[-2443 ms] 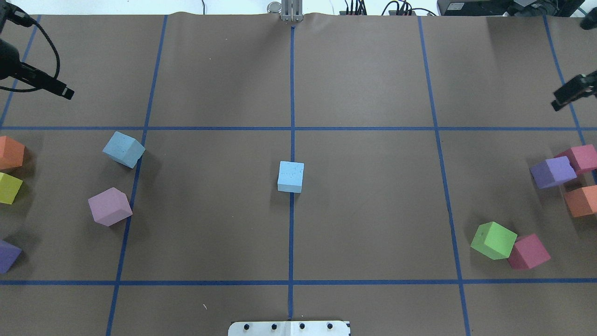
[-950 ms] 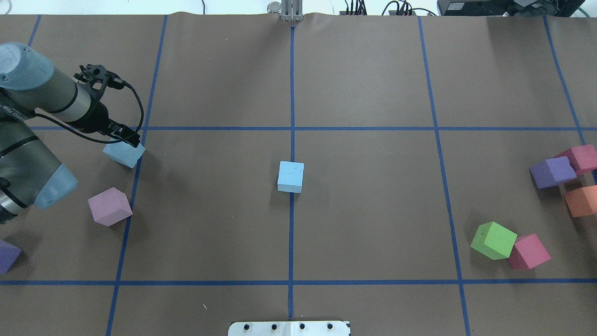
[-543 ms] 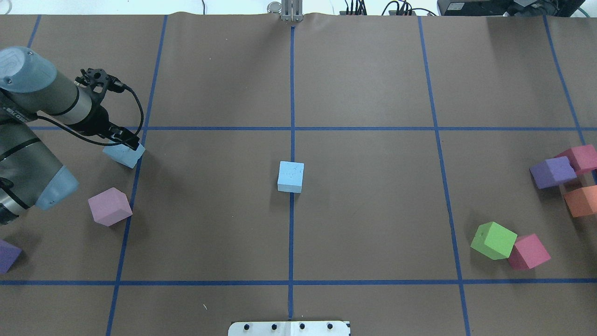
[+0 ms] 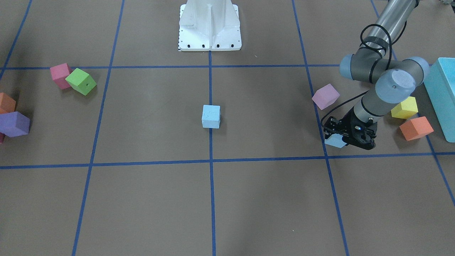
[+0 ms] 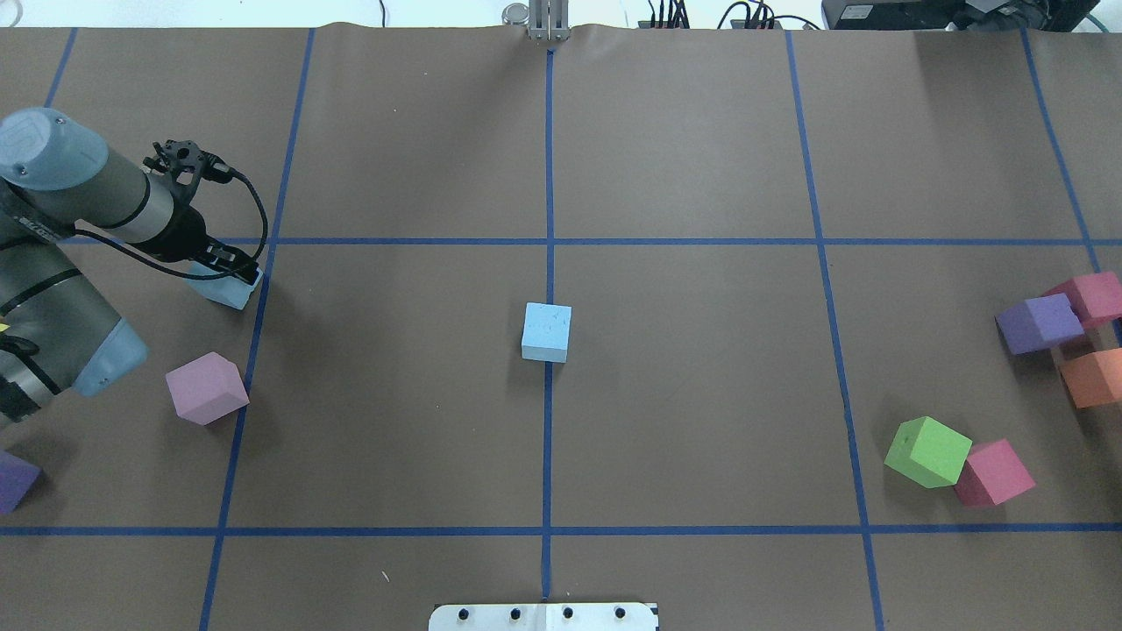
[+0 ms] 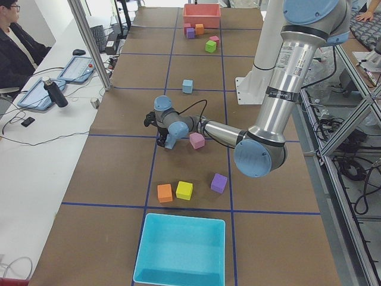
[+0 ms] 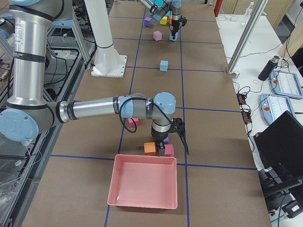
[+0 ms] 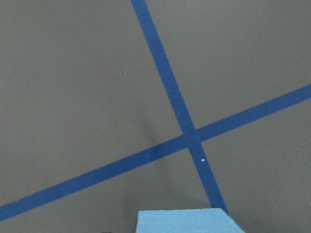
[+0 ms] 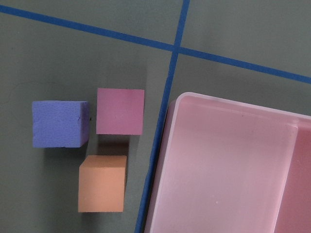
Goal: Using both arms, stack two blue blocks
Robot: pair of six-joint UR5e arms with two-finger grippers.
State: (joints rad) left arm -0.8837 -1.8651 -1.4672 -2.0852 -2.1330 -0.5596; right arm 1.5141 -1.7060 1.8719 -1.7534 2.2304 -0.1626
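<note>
One blue block (image 5: 547,331) lies alone on the centre line, also in the front view (image 4: 211,116). The other blue block (image 5: 224,293) lies at the left, mostly hidden under my left gripper (image 5: 231,273). The left gripper stands straight down over it, its fingers on either side and closing on it (image 4: 335,141). The left wrist view shows only this block's top (image 8: 187,222) at its lower edge. My right gripper (image 7: 173,147) shows only in the right side view, above the cubes beside the pink tray. I cannot tell if it is open or shut.
A lilac cube (image 5: 207,387) lies near the left gripper, with yellow (image 4: 404,107) and orange (image 4: 416,128) cubes and a teal box (image 4: 444,92) beyond. Green (image 5: 927,451) and crimson (image 5: 993,473) cubes lie at the right. Purple (image 9: 60,124), pink and orange cubes lie beside the pink tray (image 9: 218,165).
My left arm has come in from the left edge and lowered onto the left blue block, which has shifted slightly left. The right gripper's tip has left the overhead view.
</note>
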